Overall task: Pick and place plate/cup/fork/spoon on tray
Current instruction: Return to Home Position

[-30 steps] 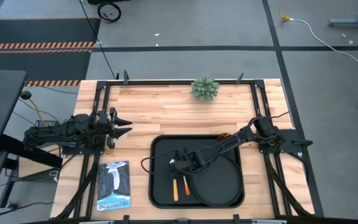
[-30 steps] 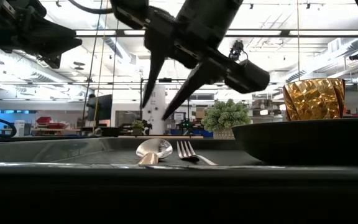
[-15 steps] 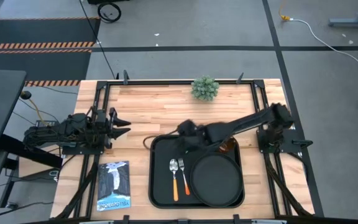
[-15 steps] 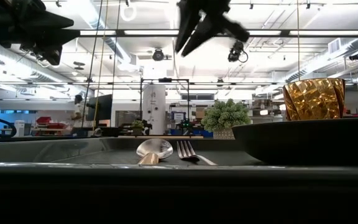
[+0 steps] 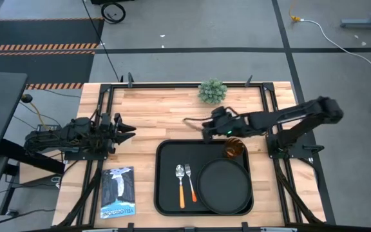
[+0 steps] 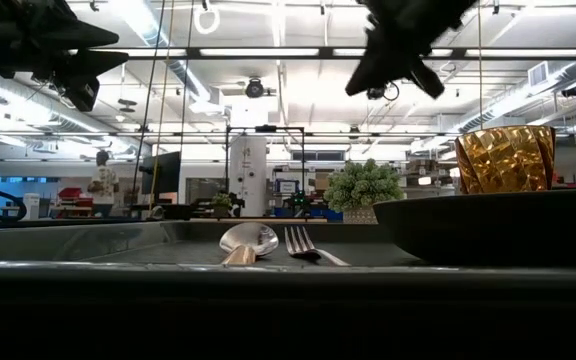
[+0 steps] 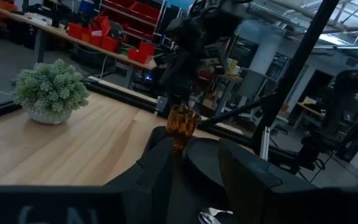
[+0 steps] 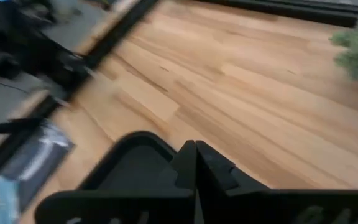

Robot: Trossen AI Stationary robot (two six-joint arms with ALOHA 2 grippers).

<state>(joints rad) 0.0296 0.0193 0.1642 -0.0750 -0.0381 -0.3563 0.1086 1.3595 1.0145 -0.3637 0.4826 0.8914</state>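
The tray (image 5: 167, 154) sits on the wooden table (image 5: 166, 109) at the near middle, and all four pieces lie in it. The plate (image 5: 224, 187) fills the tray's right part. The cup (image 5: 235, 149) stands upright in the tray's far right corner, just beyond the plate's rim. The spoon (image 5: 180, 183) and the fork (image 5: 190, 181) lie side by side left of the plate, spoon on the left, orange handles pointing to the near edge and metal ends toward the far edge. In the low view the spoon's bowl (image 6: 249, 239) and the fork's tines (image 6: 301, 243) rest on the tray floor, with the plate (image 6: 488, 225) and cup (image 6: 504, 158) to their right. The right gripper (image 5: 191, 121) hangs in the air over bare wood just beyond the tray's far edge, its fingers (image 8: 194, 163) pressed together and holding nothing. The left gripper (image 5: 130, 130) waits at the table's left side, well apart from the tray, its fingers (image 7: 160, 168) spread and empty. A small potted plant (image 5: 212, 91) stands at the far edge of the table, and a booklet (image 5: 118, 191) lies left of the tray.
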